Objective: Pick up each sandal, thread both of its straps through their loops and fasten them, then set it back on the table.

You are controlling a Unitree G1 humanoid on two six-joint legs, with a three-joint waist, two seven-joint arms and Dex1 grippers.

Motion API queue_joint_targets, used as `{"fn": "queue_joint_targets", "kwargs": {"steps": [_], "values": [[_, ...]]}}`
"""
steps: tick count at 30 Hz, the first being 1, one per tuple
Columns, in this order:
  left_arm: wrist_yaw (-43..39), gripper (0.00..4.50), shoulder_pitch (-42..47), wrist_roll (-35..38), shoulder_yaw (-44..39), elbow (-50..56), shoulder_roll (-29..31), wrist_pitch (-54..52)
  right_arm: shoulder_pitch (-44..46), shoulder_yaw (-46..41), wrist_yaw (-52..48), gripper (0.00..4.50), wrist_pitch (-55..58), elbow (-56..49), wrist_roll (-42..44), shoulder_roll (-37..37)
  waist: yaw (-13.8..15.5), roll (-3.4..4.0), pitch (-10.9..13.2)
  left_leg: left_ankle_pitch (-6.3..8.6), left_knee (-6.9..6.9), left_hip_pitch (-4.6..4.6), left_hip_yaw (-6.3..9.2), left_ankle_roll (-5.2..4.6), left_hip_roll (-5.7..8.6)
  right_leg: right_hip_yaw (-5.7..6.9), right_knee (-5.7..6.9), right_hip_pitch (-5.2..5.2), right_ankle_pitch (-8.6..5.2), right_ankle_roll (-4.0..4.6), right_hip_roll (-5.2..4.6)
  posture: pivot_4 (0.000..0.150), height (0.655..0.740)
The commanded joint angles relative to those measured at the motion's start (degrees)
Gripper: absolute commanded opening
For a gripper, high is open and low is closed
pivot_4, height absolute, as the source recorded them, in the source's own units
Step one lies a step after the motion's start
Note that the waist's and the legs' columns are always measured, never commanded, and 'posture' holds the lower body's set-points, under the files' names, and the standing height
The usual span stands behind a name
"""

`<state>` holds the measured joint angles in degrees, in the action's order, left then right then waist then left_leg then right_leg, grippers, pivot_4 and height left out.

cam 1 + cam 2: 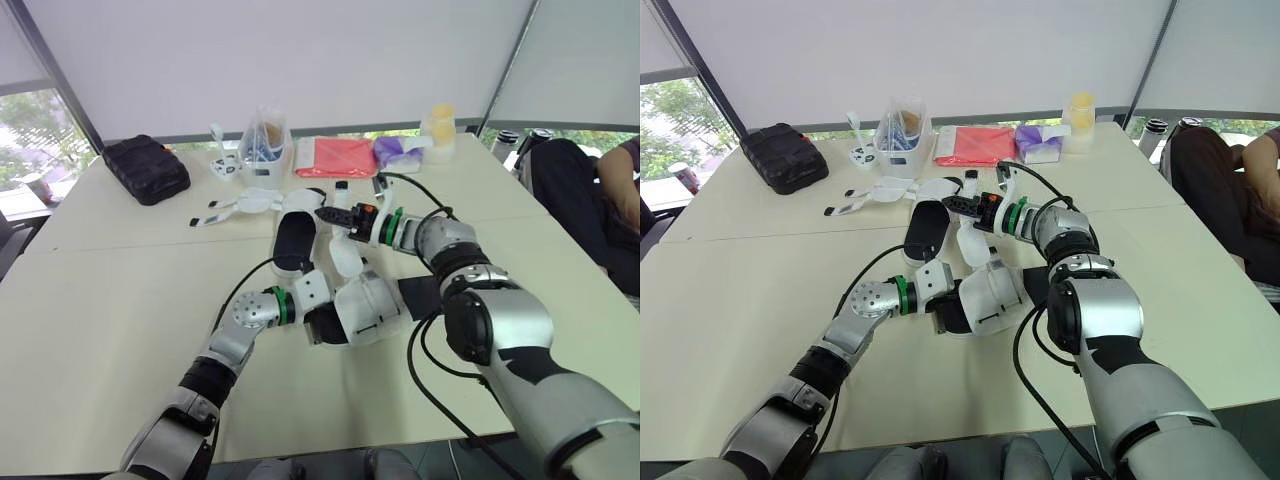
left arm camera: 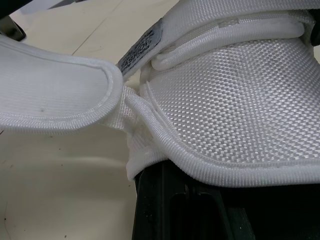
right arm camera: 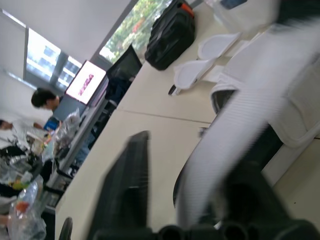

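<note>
One white sandal (image 1: pixel 368 308) with a black sole lies mid-table. My left gripper (image 1: pixel 318 322) is shut on its near end, and its woven upper (image 2: pixel 225 110) looms close over my fingers. A long white strap (image 1: pixel 346 255) rises from this sandal to my right gripper (image 1: pixel 330 214). The strap (image 3: pixel 235 140) runs between the two fingers, against one of them, and a gap shows to the other finger (image 3: pixel 127 190). The second sandal (image 1: pixel 294 242) lies just behind, insole up, with its straps (image 1: pixel 250 203) spread out flat.
A black case (image 1: pixel 146 168) sits at the far left. A clear container (image 1: pixel 264 150), a red cloth (image 1: pixel 335 157), a purple packet (image 1: pixel 400 150) and a yellow jar (image 1: pixel 440 128) line the far edge. A person (image 1: pixel 590 195) sits at the right.
</note>
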<state>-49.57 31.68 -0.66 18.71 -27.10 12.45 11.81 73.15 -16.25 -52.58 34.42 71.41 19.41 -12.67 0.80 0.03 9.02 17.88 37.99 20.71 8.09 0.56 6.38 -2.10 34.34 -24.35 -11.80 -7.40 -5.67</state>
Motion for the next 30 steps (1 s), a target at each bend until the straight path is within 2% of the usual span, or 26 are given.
{"fn": "queue_joint_targets", "kwargs": {"steps": [1,6,10,13,16,18,21,24,28,30], "values": [[-0.44,0.00,-2.42,-2.31,3.27,-2.16,-1.58,-1.93,3.48,-2.14,1.37,0.07,-1.56,-0.08,1.37,-0.03,0.01,0.00,0.00,0.00,0.00,0.00,0.00,0.00,0.00,0.00,0.00,0.00,0.00,0.00,0.00,0.150,0.7400],[-0.31,0.00,-2.90,-2.26,3.41,-1.55,-1.77,-2.27,3.42,-1.05,0.41,0.07,-4.98,-0.69,-0.46,0.24,-0.01,0.01,0.00,0.00,0.00,0.00,-0.01,0.00,0.00,-0.01,-0.01,0.00,0.00,0.00,0.00,0.150,0.7400],[-0.44,0.00,-3.76,-2.29,3.50,-0.51,-1.42,-2.60,0.84,5.90,-7.52,0.07,-15.24,-6.57,-5.59,-0.08,-0.07,0.01,0.00,0.00,0.00,0.01,-0.05,0.00,0.01,-0.03,0.00,-0.03,0.00,0.00,0.00,0.150,0.7400],[-0.66,0.00,-4.11,-2.18,3.39,0.10,-0.98,-2.88,-3.26,9.81,-12.26,0.07,-24.08,-13.74,-7.72,-1.09,-0.09,0.01,0.00,-0.03,0.00,0.02,-0.06,0.06,0.01,-0.03,-0.01,-0.04,-0.01,-0.01,0.00,0.150,0.7400],[-0.94,0.00,-3.73,-1.98,2.88,0.02,-0.44,-3.07,-11.73,11.40,-17.06,0.07,-33.18,-28.60,-6.43,-2.59,-0.02,0.01,0.00,-0.13,0.00,0.05,-0.08,0.23,0.01,-0.04,-0.07,-0.05,-0.01,-0.02,0.00,0.150,0.7400],[-1.03,0.00,-3.43,-1.92,2.68,-0.23,-0.31,-3.11,-15.80,12.28,-17.89,0.07,-35.58,-35.61,-6.20,-3.74,-0.10,0.01,0.00,-0.14,0.00,0.13,-0.09,0.24,0.01,-0.04,-0.08,-0.13,-0.01,-0.02,0.00,0.150,0.7400],[-1.50,0.00,-3.26,-1.81,2.44,-0.42,0.15,-2.94,-23.44,15.11,-19.80,0.07,-45.94,-46.48,-8.24,-6.88,-0.04,0.01,-0.01,-0.14,0.01,0.15,-0.10,0.25,0.00,-0.04,-0.08,-0.17,-0.01,-0.02,0.01,0.150,0.7400],[-2.01,0.00,-3.26,-1.69,2.42,-0.36,0.50,-2.84,-27.45,15.48,-18.29,0.07,-48.35,-53.26,-7.41,-8.63,-0.18,0.01,-0.01,-0.15,0.00,0.14,-0.14,0.26,-0.04,-0.03,-0.07,-0.16,-0.02,-0.03,0.03,0.150,0.7400],[-3.03,0.00,-3.28,-1.49,2.59,-0.08,0.89,-2.99,-32.37,16.99,-18.83,0.07,-66.57,-59.58,-9.86,-11.88,-0.04,0.01,0.00,-0.16,0.00,0.12,-0.15,0.28,-0.06,-0.03,-0.06,-0.16,-0.01,-0.03,0.04,0.150,0.7400],[-3.57,0.00,-3.37,-1.49,2.66,0.04,0.99,-3.02,-33.47,20.27,-21.09,0.07,-79.69,-59.91,-12.16,-14.83,-0.12,0.01,0.00,-0.16,0.00,0.13,-0.18,0.28,-0.06,-0.03,-0.09,-0.16,-0.02,-0.04,0.05,0.150,0.7400]]}}
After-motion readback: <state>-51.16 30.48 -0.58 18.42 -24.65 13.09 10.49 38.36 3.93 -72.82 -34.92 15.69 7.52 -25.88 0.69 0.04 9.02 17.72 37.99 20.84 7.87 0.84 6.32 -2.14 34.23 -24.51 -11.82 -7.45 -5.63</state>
